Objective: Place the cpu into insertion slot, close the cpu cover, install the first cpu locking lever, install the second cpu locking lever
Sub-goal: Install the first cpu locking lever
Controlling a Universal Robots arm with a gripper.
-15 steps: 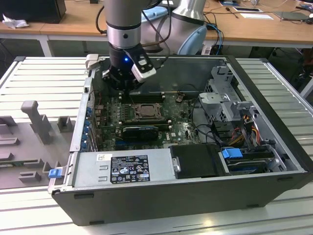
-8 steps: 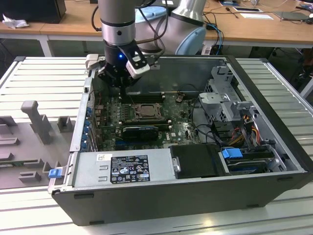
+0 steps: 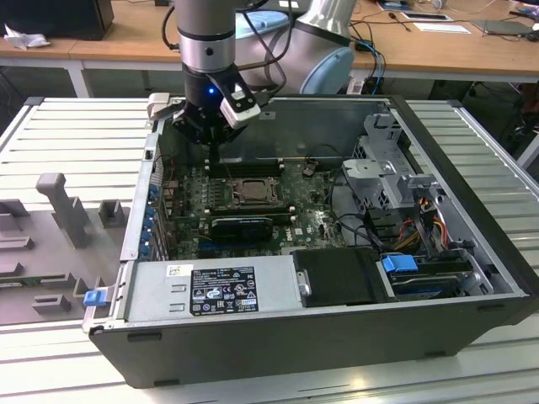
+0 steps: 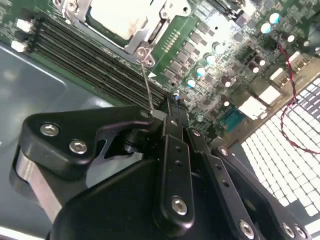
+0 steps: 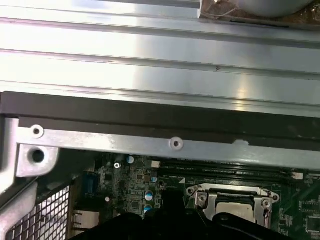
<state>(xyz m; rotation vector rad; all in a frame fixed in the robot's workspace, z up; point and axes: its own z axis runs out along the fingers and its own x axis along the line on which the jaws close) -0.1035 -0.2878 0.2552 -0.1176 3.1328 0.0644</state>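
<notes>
Hanging over the open computer case [image 3: 337, 337] near its back wall, the claw [image 3: 210, 126] sits just above the memory slots [image 3: 244, 164], behind the socket as the exterior view has it.

Going from the exterior view's left: a grey fixture [image 3: 59, 210] stands on the slatted tabletop [image 3: 50, 126], well apart from the work. Next comes the case with the green motherboard [image 3: 312, 219] inside. On the board, the insertion slot [image 3: 250, 192] lies near the middle. In both wrist views the cpu [image 4: 117, 17] rests in the slot, its pale top showing through the window of the cpu cover [image 4: 150, 30], which looks folded down flat over it. So the first two steps appear done.

The levers are the open question. In the second wrist view a thin wire lever [image 4: 146, 82] stands up from the corner of the socket and runs to the tips of the claw, which look pressed together beside it. I judge the first lever is up and not yet latched; the state of the second lever I cannot tell.

The arm [image 3: 206, 34] comes straight down from above, wrist vertical, claw pointing at the board. Further to the exterior view's right sit the drive cage [image 3: 396, 168] and loose cables [image 3: 421, 219], clear of the arm.
</notes>
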